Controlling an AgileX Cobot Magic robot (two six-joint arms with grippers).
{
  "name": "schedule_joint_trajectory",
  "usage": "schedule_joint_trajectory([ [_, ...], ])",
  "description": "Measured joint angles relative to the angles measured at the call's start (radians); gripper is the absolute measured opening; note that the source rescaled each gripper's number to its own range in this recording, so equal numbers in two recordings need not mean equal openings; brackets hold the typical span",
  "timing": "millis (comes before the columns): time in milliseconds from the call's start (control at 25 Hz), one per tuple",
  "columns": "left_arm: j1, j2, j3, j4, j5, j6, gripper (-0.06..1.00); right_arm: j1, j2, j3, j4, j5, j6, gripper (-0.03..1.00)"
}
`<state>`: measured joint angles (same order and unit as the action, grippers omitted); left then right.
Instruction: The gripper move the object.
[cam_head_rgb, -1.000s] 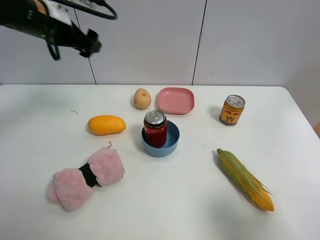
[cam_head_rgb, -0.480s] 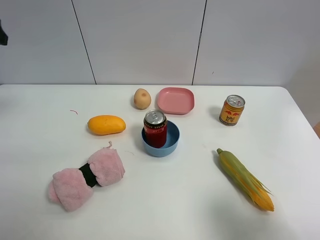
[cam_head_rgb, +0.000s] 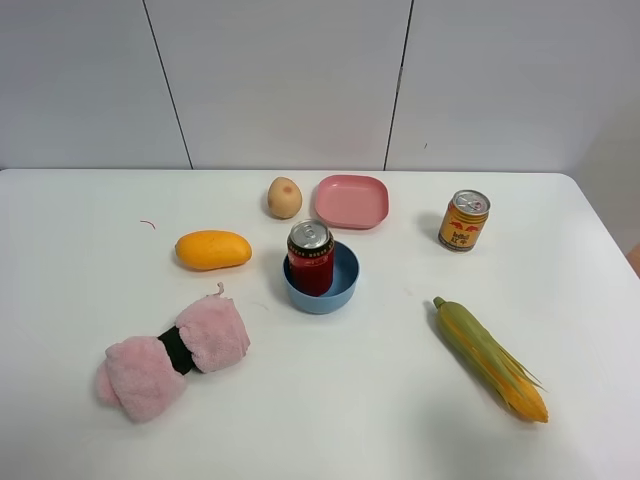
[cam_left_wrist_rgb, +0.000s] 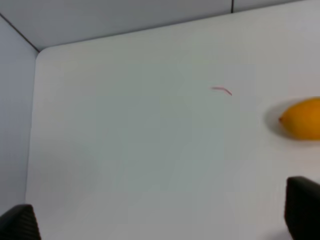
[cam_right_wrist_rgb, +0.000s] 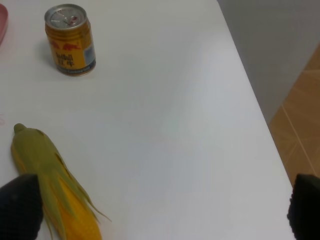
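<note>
The red drink can (cam_head_rgb: 311, 258) with a silver top stands upright inside a blue bowl (cam_head_rgb: 346, 276) at the table's middle. No arm or gripper shows in the exterior high view. In the left wrist view my left gripper (cam_left_wrist_rgb: 160, 220) is open and empty, its black fingertips (cam_left_wrist_rgb: 302, 207) far apart over bare table near the table's far left corner. The can does not show there. In the right wrist view my right gripper (cam_right_wrist_rgb: 160, 207) is open and empty, fingertips (cam_right_wrist_rgb: 18, 205) wide apart above the table's right side.
A mango (cam_head_rgb: 212, 249), a potato (cam_head_rgb: 284, 197), a pink dish (cam_head_rgb: 351, 200) and an orange-yellow can (cam_head_rgb: 464, 220) lie around the bowl. A corn cob (cam_head_rgb: 490, 358) lies front right, a pink cloth (cam_head_rgb: 175, 346) front left. The table's right edge (cam_right_wrist_rgb: 255, 100) borders the floor.
The left arm, at the upper left one second ago, has withdrawn out of the exterior high view. The can and the other things have not moved.
</note>
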<state>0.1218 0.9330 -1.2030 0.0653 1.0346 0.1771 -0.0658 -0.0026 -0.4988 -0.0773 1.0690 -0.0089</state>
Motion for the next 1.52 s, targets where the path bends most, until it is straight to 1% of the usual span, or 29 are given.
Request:
schedule_joint_trajectory([
  [240, 0.000, -0.337, 0.261, -0.008, -0.017, 0.018, 0.98, 0.000, 0.000, 0.000, 0.000, 0.000, 0.000, 1.00],
  [360, 0.000, -0.490, 0.389, -0.043, -0.026, 0.018, 0.98, 0.000, 0.000, 0.000, 0.000, 0.000, 0.000, 1.00],
  [600, 0.000, -0.701, 0.538, -0.119, -0.035, 0.019, 0.98, 0.000, 0.000, 0.000, 0.000, 0.000, 0.000, 1.00],
  [720, 0.000, -0.776, 0.580, -0.146, -0.036, 0.019, 0.98, 0.000, 0.000, 0.000, 0.000, 0.000, 0.000, 1.00],
  [1040, 0.000, -0.930, 0.664, -0.142, -0.032, 0.023, 0.98, 0.000, 0.000, 0.000, 0.000, 0.000, 0.000, 1.00],
  [1320, 0.000, -0.938, 0.689, -0.142, 0.018, 0.023, 0.98, 0.000, 0.000, 0.000, 0.000, 0.000, 0.000, 1.00],
  [1520, 0.000, -0.938, 0.689, -0.142, 0.019, 0.023, 0.98, 0.000, 0.000, 0.000, 0.000, 0.000, 0.000, 1.00],
])
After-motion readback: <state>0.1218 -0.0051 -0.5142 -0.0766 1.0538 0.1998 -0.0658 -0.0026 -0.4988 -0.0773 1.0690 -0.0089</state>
